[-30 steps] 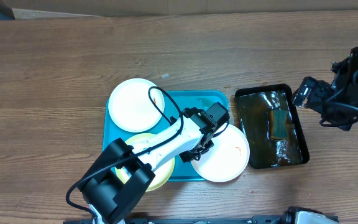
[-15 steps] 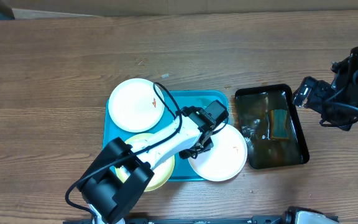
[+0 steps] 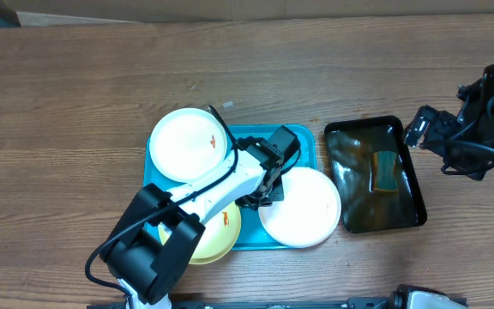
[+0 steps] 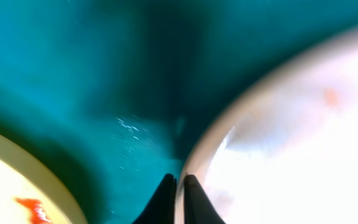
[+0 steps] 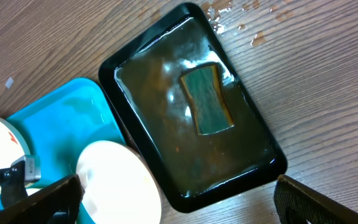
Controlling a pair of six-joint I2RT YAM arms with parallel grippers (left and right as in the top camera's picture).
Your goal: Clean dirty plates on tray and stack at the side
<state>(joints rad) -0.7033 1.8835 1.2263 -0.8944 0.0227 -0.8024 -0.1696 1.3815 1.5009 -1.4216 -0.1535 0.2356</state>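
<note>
The turquoise tray point(image 3: 307, 156) holds three plates. One white plate point(image 3: 185, 144) overhangs its back left corner and carries a small orange smear. A pale yellow plate point(image 3: 217, 236) with a red smear lies at the front left. The other white plate point(image 3: 303, 210) hangs over the tray's right edge. My left gripper point(image 3: 261, 195) is down at this plate's left rim. In the left wrist view its fingers point(image 4: 179, 186) are shut, with the plate's pale rim point(image 4: 291, 124) running between them over the tray floor point(image 4: 104, 93). My right gripper point(image 3: 424, 129) hovers open over the table's right side, nothing in it.
A black tray of brown water point(image 3: 376, 215) lies right of the turquoise tray, a green sponge point(image 3: 385, 170) soaking in it. In the right wrist view the sponge point(image 5: 207, 98) sits mid-tray. Water drops point(image 5: 253, 37) spot the wood behind it.
My left gripper shut at the right white plate's rim. Its wrist swung back and left, the plate slid slightly left, and more of the yellow plate shows. The right arm stayed still.
</note>
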